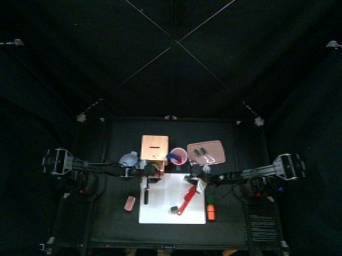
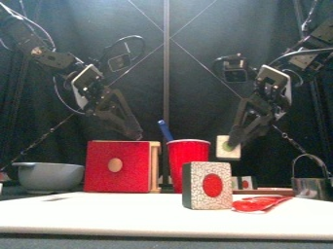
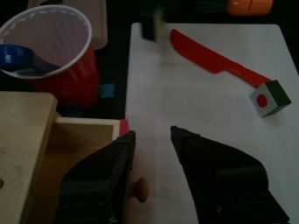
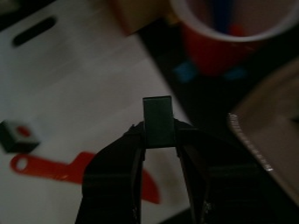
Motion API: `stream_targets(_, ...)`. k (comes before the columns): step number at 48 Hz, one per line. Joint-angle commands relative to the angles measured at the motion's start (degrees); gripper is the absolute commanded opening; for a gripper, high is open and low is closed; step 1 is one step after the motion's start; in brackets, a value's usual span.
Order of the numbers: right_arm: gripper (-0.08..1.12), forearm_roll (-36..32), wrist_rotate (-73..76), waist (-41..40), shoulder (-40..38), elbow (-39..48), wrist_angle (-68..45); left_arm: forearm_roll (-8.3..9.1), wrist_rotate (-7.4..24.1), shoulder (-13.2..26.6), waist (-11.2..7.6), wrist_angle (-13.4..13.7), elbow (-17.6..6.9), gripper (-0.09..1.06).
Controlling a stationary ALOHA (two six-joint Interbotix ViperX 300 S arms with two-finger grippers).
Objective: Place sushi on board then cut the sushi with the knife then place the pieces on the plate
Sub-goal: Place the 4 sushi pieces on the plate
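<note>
One sushi piece stands on the white board, dark green with a white speckled face and a red centre; the left wrist view shows this sushi piece too. A red knife lies flat on the board beside it. My right gripper hangs above the board, shut on a second sushi piece, near the red cup. The left gripper is open and empty, above the board's edge next to the wooden box. The pink plate lies behind the board.
The red cup holds a blue knife. A blue-grey bowl sits left of the box, and a metal pail stands at the right. A small red toy lies left of the board and an orange-red one at its right edge.
</note>
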Motion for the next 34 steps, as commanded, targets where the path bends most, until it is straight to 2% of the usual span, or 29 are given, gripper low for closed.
stream_targets(1, 0.58, 2.90, -0.18, -5.01, -3.52, 0.97, 4.57, 0.09, -0.09, -0.26, 0.26, -0.18, -1.05, 0.78)
stream_targets(8, 0.58, 6.50, 0.00, -12.66, -2.20, 1.67, 9.14, 0.09, -0.09, -0.09, 0.44, -0.18, -1.05, 0.78)
stream_targets(15, 0.58, 7.47, 0.00, -18.19, 2.02, 1.41, 8.88, 0.09, -0.09, -0.09, 0.35, -0.18, -0.88, 0.78)
stream_targets(26, 0.58, 6.94, 0.00, -20.83, 9.67, -0.35, 8.79, 0.09, -0.09, -0.18, 0.44, -0.18, -0.70, 0.78)
stream_targets(34, 0.58, 2.99, 0.00, -21.18, 13.45, -2.29, 8.70, 0.00, -0.18, -0.09, 0.44, -0.18, -0.44, 0.78)
